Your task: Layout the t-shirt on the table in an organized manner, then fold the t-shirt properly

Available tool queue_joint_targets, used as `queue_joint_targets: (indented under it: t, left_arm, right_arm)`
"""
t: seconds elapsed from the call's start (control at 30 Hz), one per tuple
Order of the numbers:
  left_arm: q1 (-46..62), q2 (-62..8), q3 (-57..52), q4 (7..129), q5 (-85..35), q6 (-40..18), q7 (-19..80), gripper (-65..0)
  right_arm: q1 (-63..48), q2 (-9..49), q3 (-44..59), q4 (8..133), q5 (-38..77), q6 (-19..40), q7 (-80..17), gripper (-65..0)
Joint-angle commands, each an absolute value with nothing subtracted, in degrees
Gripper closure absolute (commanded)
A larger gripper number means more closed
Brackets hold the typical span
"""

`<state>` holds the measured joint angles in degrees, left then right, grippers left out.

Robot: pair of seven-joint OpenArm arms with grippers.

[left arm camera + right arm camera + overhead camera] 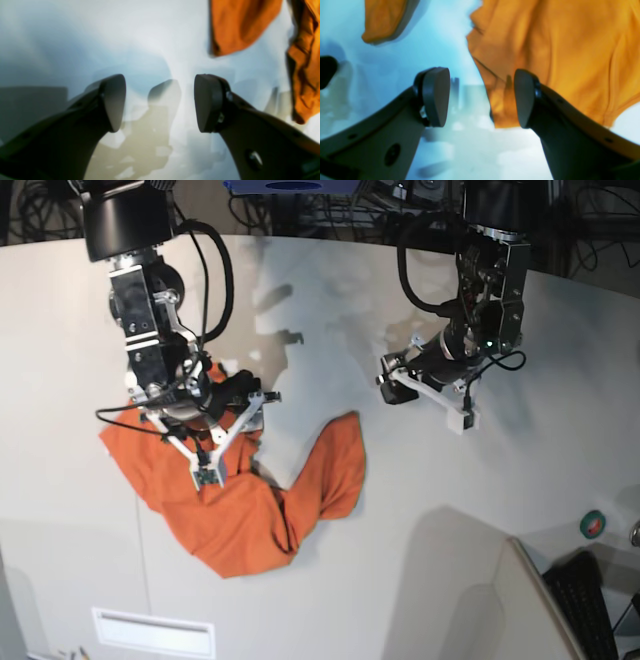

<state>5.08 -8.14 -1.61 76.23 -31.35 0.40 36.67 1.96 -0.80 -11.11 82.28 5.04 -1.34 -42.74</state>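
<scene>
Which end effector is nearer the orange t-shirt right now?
Right. The right end effector hangs directly over the t-shirt, open and holding nothing. The left end effector hovers over bare table, off to the shirt's side, also open.

Base overhead; wrist views close, sharing the t-shirt (240,510).

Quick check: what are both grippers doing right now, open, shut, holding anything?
Left gripper: open, nothing between its pads, off the t-shirt.
Right gripper: open, above the t-shirt's edge, holding nothing.

The t-shirt (240,510) lies crumpled on the table (420,560).
</scene>
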Motion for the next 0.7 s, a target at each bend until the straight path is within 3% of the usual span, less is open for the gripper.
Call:
queue_joint_targets:
  t: [0.0, 0.2, 0.67]
  left_arm:
    - [4.9, -8.3, -1.8, 77.7, -31.3, 0.3, 36.4, -41.1]
    - [8.0, -9.2, -7.8, 81.3, -31.3, 0.3, 36.4, -41.1]
    - [8.4, -9.2, -10.9, 82.0, -31.3, 0.3, 36.5, -41.0]
  right_arm:
    - [3.3, -0.6, -13.0, 82.1, 2.9, -2.1, -42.1, -36.6]
    - [4.8, -0.7, -21.1, 78.5, -5.4, -8.0, -42.1, -36.8]
    - [8.0, -0.7, -23.9, 67.7, -5.5, -8.4, -33.5, -36.0]
